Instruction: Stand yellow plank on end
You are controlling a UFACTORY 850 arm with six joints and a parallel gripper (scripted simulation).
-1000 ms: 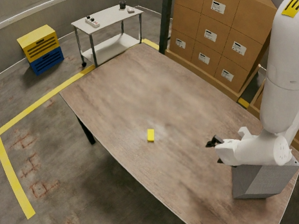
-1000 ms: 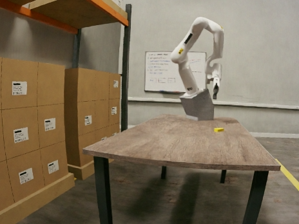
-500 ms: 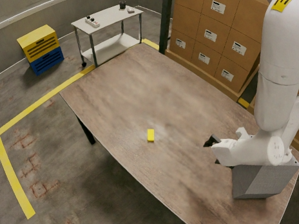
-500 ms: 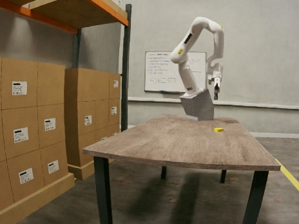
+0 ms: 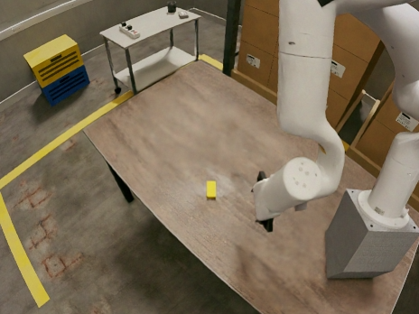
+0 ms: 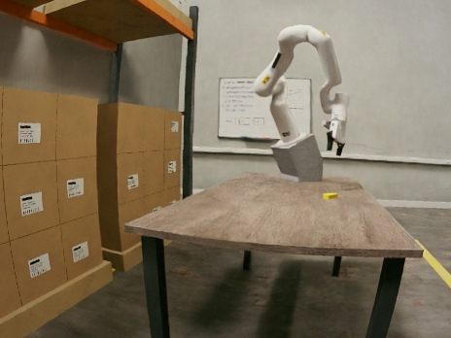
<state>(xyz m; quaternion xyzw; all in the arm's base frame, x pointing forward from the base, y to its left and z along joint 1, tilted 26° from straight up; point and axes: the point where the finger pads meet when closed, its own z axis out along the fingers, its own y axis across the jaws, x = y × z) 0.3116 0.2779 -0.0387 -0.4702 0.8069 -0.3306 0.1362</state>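
Observation:
The yellow plank [image 5: 210,189] is a small flat block lying on its broad face on the wooden table [image 5: 226,171], near the middle. It also shows in the exterior view [image 6: 329,195], flat near the table's right side. My gripper [image 5: 265,200] is open and empty, with dark fingers pointing downward. It hangs well above the table and to the right of the plank. In the exterior view the gripper [image 6: 335,145] is high above the plank, in front of the wall.
The robot's grey base block [image 5: 366,235] stands on the table's right corner. Cardboard boxes [image 5: 316,54] line the far side. A white cart [image 5: 151,41] and a yellow and blue crate [image 5: 56,69] stand on the floor beyond the table.

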